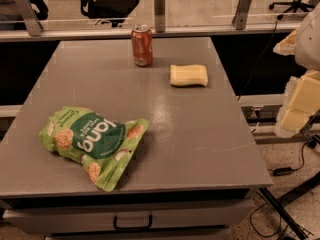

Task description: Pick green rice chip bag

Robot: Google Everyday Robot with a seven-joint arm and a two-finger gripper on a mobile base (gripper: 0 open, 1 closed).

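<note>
Nearest the camera, under the table front, is a grey metal drawer point(132, 219) w/ a dark bar handle. Above it is the flat grey speckled table point(200, 134).

On the table's front-left part lies the green rice chip bag point(92, 144): a crinkled light-green pack, dark green oval w/ white lettering, pics of round rice chips. It lies flat, lettering upside down from this view. One corner points toward the front edge but stays on the top. Nothing touches it.

On the floor at lower R are black cables point(285, 173).

At mid depth the robot's gripper point(300, 104) shows as pale cream blocky parts at the R edge of view, partly cut off. It sits beyond the table's R edge, not over the top. The bag is well apart from it, across the table to the L and nearer the camera. The gripper is fully open, and it has hold of nothing.

Farther back, R of centre, is a pale yellow rectangular sponge point(189, 75) lying flat. Behind it and to its L, near but apart, an orange soda can point(142, 45) stands upright.

Past the far edge is a metal rail point(159, 4) w/ upright posts, then black office chairs point(107, 4) beyond.
</note>
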